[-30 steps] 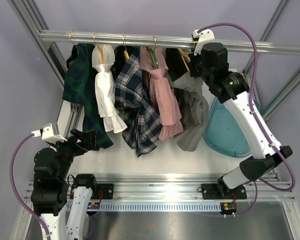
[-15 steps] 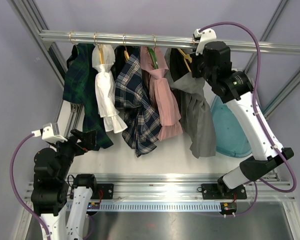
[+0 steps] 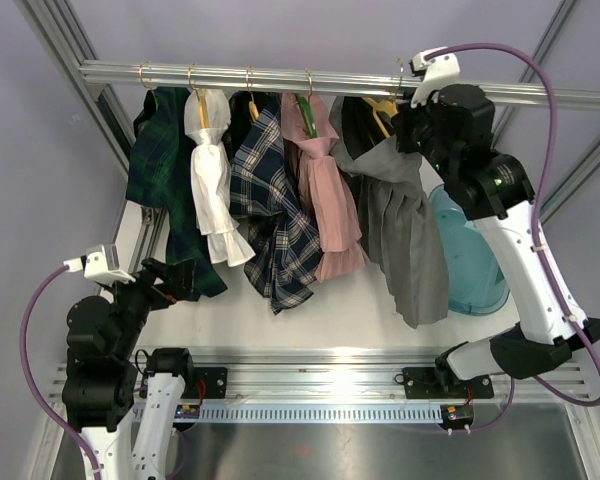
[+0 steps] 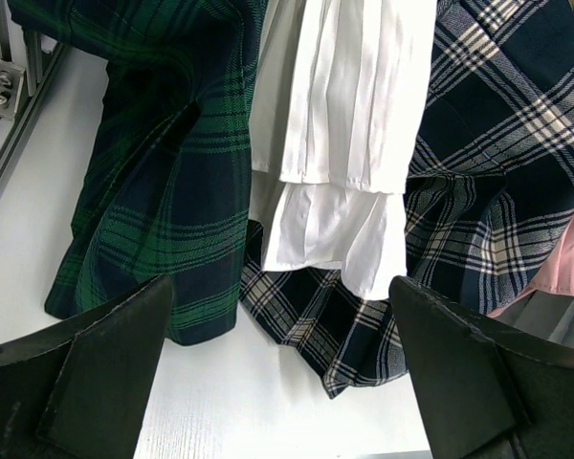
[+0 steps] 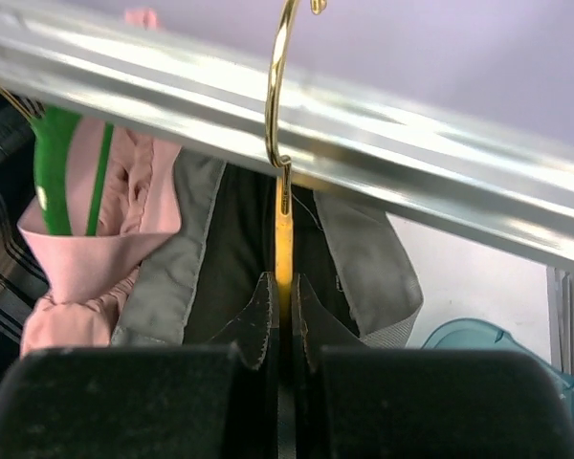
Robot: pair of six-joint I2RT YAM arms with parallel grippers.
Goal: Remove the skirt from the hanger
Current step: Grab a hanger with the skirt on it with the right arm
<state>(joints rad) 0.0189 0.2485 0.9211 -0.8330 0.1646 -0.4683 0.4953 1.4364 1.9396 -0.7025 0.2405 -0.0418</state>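
Hanging from the rail (image 3: 280, 78): five garments in the top view.
Grey skirt (image 3: 405, 225): rightmost on the rail, beside the pink skirt (image 3: 325, 190), above a blue tub (image 3: 475, 265).
Left wrist view: left tool (image 4: 277, 382) fingers wide apart, holding nothing, over the white worktop (image 4: 220, 402), near a green plaid skirt (image 4: 158, 182).
Right wrist view: right tool (image 5: 282, 306) clamped on the yellow hanger (image 5: 283, 244) under its gold hook (image 5: 277, 86).

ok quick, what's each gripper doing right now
Left gripper: open, holding nothing, facing the hanging skirts.
Right gripper: shut on the yellow hanger of the grey skirt, just below its hook.
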